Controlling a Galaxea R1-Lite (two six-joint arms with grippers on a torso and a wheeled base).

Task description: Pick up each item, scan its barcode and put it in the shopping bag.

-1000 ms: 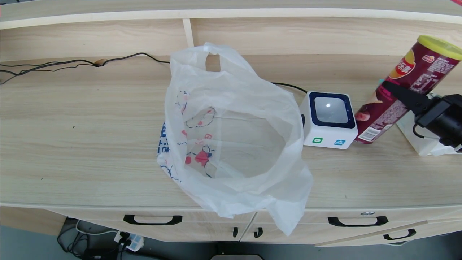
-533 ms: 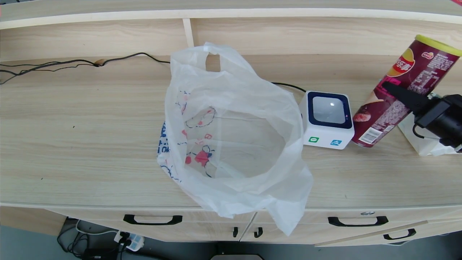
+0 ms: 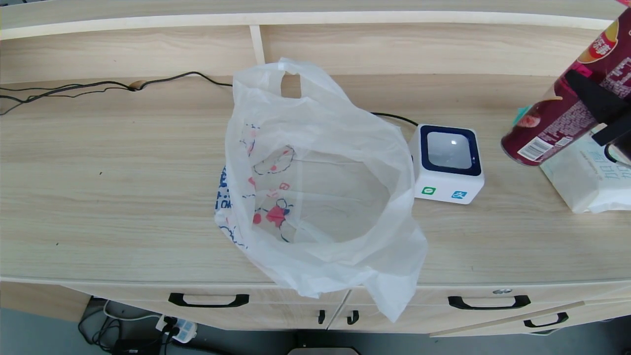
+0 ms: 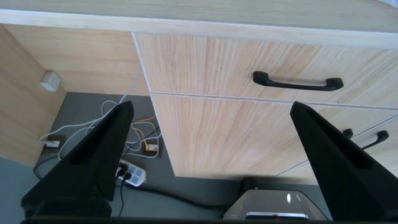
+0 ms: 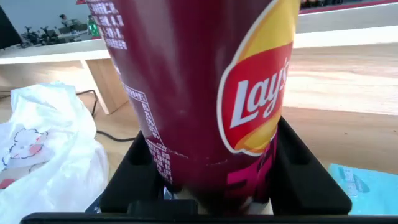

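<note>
Head view has the right gripper clamped around the chips can, held in the air to the scanner's right, long axis slanting so its barcoded bottom end points down toward the scanner.

The maroon chip can hangs tilted to the right of the white scanner, barcode end lowest. The open white shopping bag sits just left of the scanner. A tissue pack lies farther right.

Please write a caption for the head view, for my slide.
Right tool holds a tilted chips can above the counter, right of the scanner and open shopping bag.
</note>
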